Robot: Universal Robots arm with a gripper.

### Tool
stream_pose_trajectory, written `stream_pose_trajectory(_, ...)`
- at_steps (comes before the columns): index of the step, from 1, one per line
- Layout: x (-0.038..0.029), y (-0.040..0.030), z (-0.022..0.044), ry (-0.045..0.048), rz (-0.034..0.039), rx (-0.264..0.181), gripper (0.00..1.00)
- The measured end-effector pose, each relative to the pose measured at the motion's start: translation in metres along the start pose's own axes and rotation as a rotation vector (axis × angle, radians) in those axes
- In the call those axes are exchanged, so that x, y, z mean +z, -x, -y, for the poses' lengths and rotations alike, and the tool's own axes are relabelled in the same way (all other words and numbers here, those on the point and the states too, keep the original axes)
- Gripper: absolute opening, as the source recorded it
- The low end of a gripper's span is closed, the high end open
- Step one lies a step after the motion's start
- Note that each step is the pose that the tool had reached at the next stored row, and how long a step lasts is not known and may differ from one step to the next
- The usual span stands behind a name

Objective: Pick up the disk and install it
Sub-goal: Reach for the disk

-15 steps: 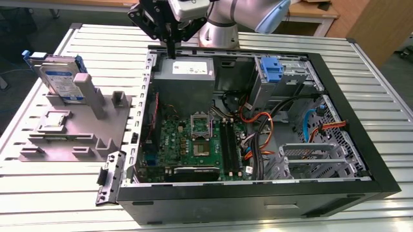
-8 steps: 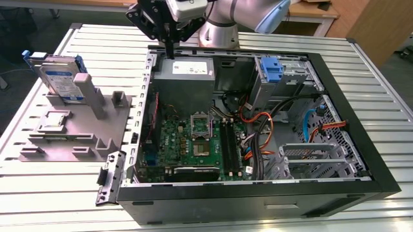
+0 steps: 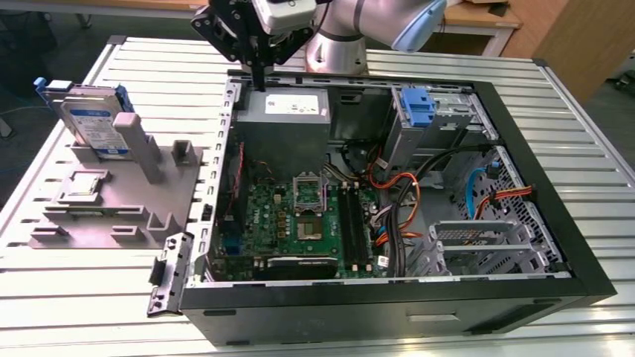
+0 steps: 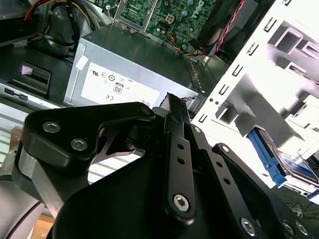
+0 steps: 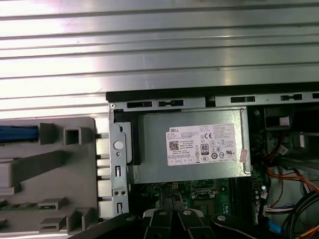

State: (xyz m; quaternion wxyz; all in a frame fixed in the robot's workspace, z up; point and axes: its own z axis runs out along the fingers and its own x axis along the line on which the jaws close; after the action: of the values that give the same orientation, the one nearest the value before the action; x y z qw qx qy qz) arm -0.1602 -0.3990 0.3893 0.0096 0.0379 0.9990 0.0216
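Disk (image 3: 92,123) stands on end in grey holder (image 3: 109,216), long axis upright; hand (image 3: 260,82) closed, empty.

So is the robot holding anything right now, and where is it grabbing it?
Nothing is held. The tool hangs empty above the open computer case, while the disk stands apart in its grey holder.

The desk (image 3: 149,59) is a pale metal top of long parallel slats, spanning the exterior view from edge to edge. 2 things lie directly on it. An open black computer case (image 3: 397,301) lies on its side across the centre and right of the frame. A grey moulded fixture block (image 3: 109,219) sits at the left, just beside the case. The slats (image 5: 149,50) also show bare beyond the case in the first wrist view.
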Motion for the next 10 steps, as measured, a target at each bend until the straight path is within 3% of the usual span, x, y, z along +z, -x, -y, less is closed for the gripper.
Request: stream_pose_trajectory(10,0.0015,-0.0031,0.0003,-0.0006,-0.0071,0.0,0.1)
